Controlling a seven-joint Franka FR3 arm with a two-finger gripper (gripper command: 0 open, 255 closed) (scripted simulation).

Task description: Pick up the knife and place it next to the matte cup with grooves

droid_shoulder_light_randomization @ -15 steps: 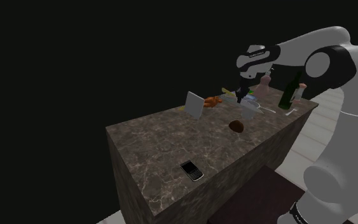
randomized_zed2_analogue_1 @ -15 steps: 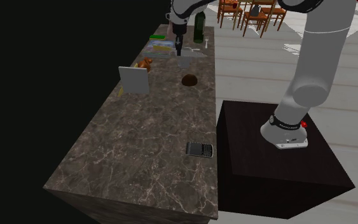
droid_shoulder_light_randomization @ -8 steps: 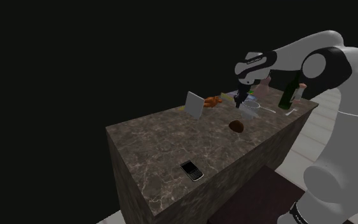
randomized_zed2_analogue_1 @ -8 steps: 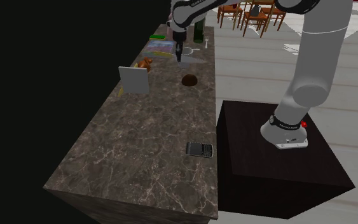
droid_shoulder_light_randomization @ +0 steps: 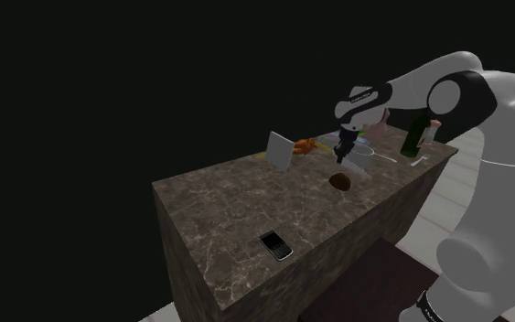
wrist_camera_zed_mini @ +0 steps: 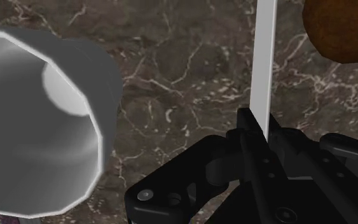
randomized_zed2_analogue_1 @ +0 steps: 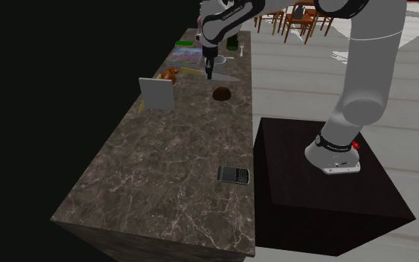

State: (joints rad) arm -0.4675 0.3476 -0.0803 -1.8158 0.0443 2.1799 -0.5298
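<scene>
In the wrist view a thin white knife (wrist_camera_zed_mini: 263, 57) is clasped between my black fingers, blade pointing away from the hand. My gripper (wrist_camera_zed_mini: 257, 124) is shut on it. Close beside the blade a pale grey cup (wrist_camera_zed_mini: 41, 121) shows its wide mouth. In the shoulder view my gripper (droid_shoulder_light_randomization: 342, 157) hangs low over the dark marble counter (droid_shoulder_light_randomization: 246, 197), next to the cup (droid_shoulder_light_randomization: 363, 155). The second exterior view has my gripper (randomized_zed2_analogue_1: 208, 71) just beside the cup (randomized_zed2_analogue_1: 226, 74).
A brown round lump (droid_shoulder_light_randomization: 340, 181) lies near my gripper on the counter. A white upright panel (droid_shoulder_light_randomization: 280, 149), an orange item (droid_shoulder_light_randomization: 305, 144), a green bottle (droid_shoulder_light_randomization: 417, 133) and a black phone (droid_shoulder_light_randomization: 275, 243) also stand there. Black area lies beyond the counter's far side.
My gripper, still shut on the knife, has moved along the counter away from the bottle end, toward the brown lump and a little lower. Other things have stayed put.
</scene>
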